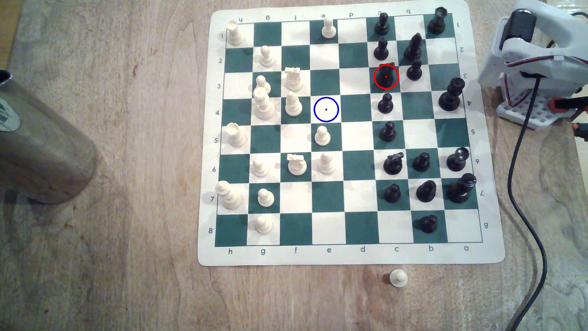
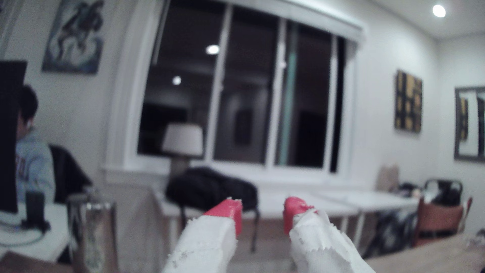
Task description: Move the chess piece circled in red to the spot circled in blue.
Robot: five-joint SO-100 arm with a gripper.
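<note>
- chess piece circled in red [image 1: 386, 75]: black, short and stout, wide round base, flat blocky top, glossy plastic look; upright on a green square in the row marked 3, inside a thin red ring; black pawns stand on the squares just above and below it in the exterior view.
- spot circled in blue [image 1: 326, 109]: cream-white square in the row marked 4, thin blue ring with a centre dot; bare, two columns toward the exterior view's left of the ringed piece and one row lower.
- chess board [image 1: 350, 254]: soft roll-up mat, green and cream squares, cream border with printed letters and numbers; lies flat on a wood-grain table [image 1: 127, 254].
- gripper [image 2: 262, 210]: two fingers with red tips, wrapped behind in torn white tape; tips apart, nothing between them; pointed out at a blurred room and a dark window [image 2: 249, 92].
- arm base [image 1: 537, 63]: white printed plastic, off the board's edge at the exterior view's right, with a black cable [image 1: 525, 203].
- lone white pawn [image 1: 398, 278]: on the table, just below the mat.
- metal cylinder [image 1: 41, 152]: dull, brushed, at the exterior view's left.
</note>
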